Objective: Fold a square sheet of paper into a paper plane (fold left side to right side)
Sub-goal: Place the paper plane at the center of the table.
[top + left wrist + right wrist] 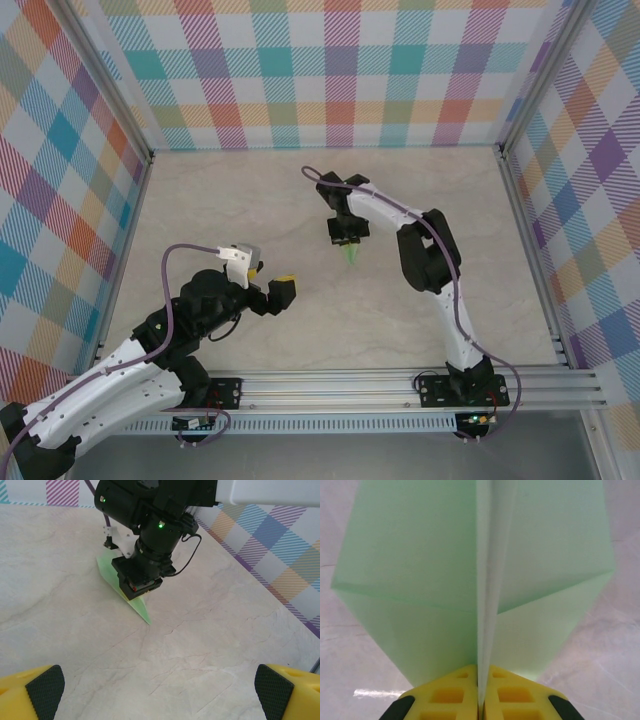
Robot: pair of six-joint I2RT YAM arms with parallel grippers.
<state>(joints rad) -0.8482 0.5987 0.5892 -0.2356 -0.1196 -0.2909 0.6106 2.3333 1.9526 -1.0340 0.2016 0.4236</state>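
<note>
- Top view: one paper plane [349, 257] over the middle of the worktop [300, 330], pinched by the right gripper [347, 238]. The left gripper [270, 278] is spread and well apart, making two grippers.
- Left wrist view: the plane's nose sits low, so pressing down would likely crumple it.
- Right wrist view: the gripper is pressed together on the centre crease, where thin paper may slip out.

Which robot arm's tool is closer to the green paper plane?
Right. The right tool is shut on the paper plane, pinching it along its middle. The left tool is open and apart from it, back toward the near left of the table.
</note>
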